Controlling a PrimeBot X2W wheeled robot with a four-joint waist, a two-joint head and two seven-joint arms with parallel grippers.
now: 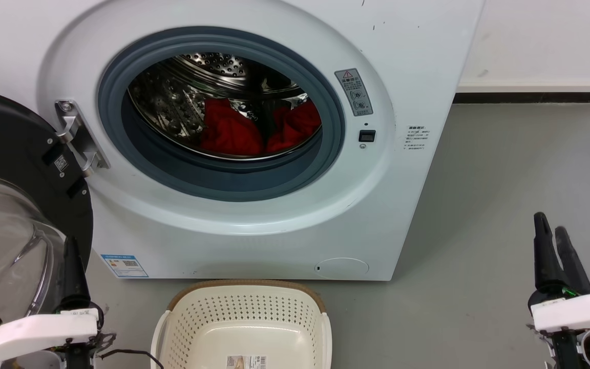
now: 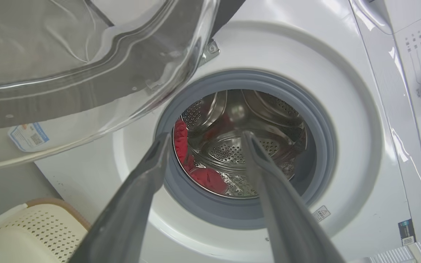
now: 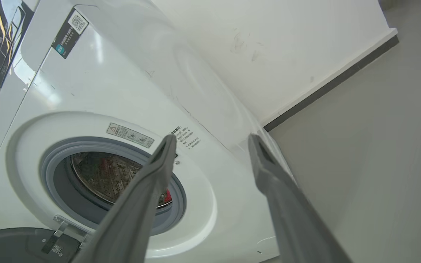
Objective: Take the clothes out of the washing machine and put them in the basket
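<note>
Door (image 1: 18, 148): swung open to the left, so the way in is free.
Clothes (image 1: 231, 134): 2 red lumps low in the drum (image 1: 213, 66), dark gap between.
Basket (image 1: 244, 302): on the floor right in front of the washing machine (image 1: 274, 236), no clothes in it.
Left gripper (image 2: 206, 138): fingers spread wide, nothing held, aimed at the hole.
Right gripper (image 3: 213, 140): fingers apart too, nothing held, off to the side.
Step now: prob. reach in & grab 1 lump.
Do it well: go thru the middle, don't bump the grey ring (image 1: 118, 133) or the door. Dip low, pinch a thick fold, pull out slow.
</note>
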